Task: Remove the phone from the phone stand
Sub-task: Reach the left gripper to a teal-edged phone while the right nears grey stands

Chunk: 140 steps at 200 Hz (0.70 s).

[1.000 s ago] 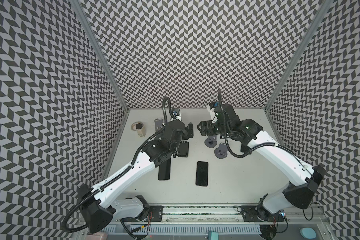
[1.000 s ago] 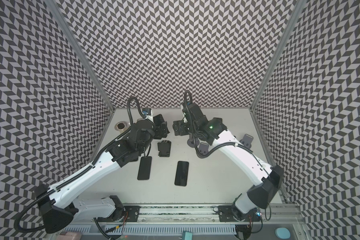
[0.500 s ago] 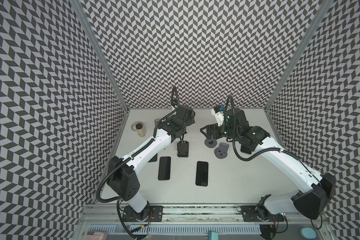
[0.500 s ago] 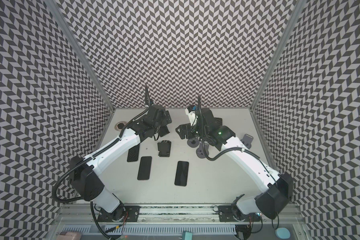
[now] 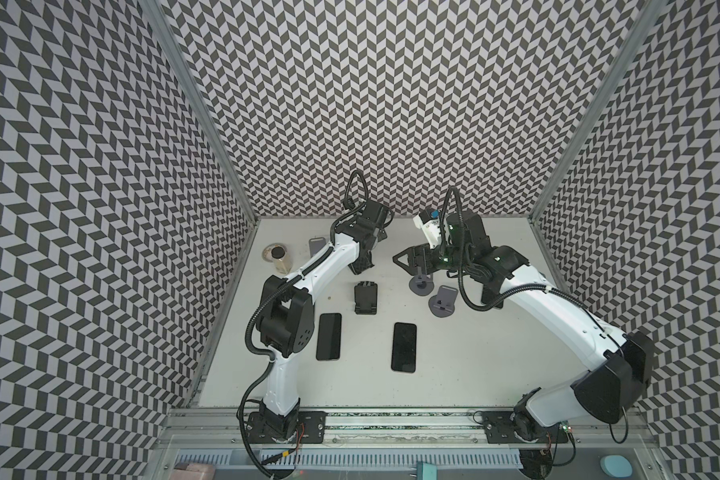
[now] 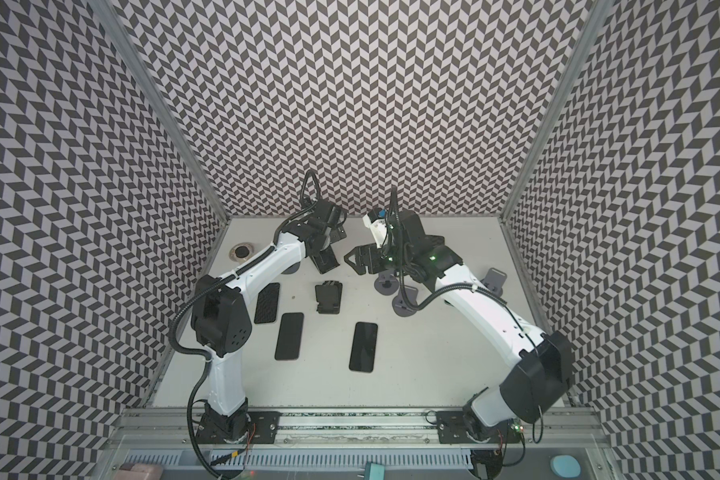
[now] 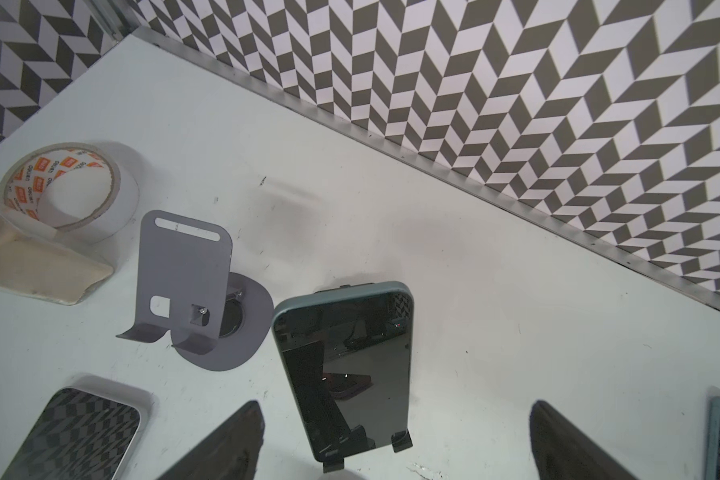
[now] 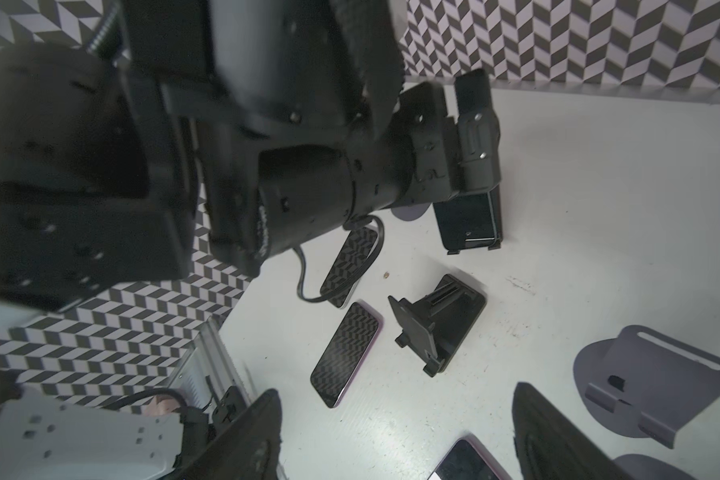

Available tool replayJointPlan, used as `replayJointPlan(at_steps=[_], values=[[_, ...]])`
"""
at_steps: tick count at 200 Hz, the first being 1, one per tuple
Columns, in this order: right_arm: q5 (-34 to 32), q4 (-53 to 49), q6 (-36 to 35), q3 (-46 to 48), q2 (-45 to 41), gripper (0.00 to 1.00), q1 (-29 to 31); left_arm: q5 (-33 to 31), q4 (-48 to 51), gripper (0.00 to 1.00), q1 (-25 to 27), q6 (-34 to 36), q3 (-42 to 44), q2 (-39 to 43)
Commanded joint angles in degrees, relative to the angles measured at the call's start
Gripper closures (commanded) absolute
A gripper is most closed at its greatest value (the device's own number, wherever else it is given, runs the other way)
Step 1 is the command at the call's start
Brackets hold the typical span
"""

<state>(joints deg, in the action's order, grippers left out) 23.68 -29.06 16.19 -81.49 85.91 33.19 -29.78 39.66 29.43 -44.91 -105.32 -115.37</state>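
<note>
Left wrist view: teal-edged dark-glass phone (image 7: pixel 346 365) leans in its black plastic stand (image 7: pixel 400 444), unheld. Left gripper (image 7: pixel 396 409) straddles it, jaws spread, apparently aligning a grasp. Right gripper (image 8: pixel 393 399) gapes empty. In a top view, the phone stands twelve o'clock of the empty black folding stand (image 5: pixel 366 297).

At the back of the pale bench (image 5: pixel 454 353), left of centre in both top views, a roll of tape (image 7: pixel 34 176) with orange print inside lies flat against a beige bottle (image 5: pixel 282 262) with a dark cap, with black-and-white chevron walls (image 5: pixel 391 104) around.
</note>
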Motion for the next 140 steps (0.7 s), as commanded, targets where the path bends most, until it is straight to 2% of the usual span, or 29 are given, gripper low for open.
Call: replayJointPlan(at_steps=[1,48,86,140], values=[[4.37,3.94,2.08,0.45,1.01,0.16,-0.05,-2.10,3.51,0.00,-0.87,-2.39,-3.32,-1.70],[5.30,4.62,3.18,0.97,0.22,0.16,-0.01,-2.40,4.62,0.00,-1.87,-0.69,-4.55,-4.66],[5.80,5.68,3.74,2.77,-0.82,0.16,0.03,-0.63,1.76,0.00,-2.07,3.88,-4.97,-5.87],[6.41,6.29,4.46,3.24,-0.88,0.16,0.08,-2.32,4.68,0.00,-2.35,4.25,-7.64,-8.88]])
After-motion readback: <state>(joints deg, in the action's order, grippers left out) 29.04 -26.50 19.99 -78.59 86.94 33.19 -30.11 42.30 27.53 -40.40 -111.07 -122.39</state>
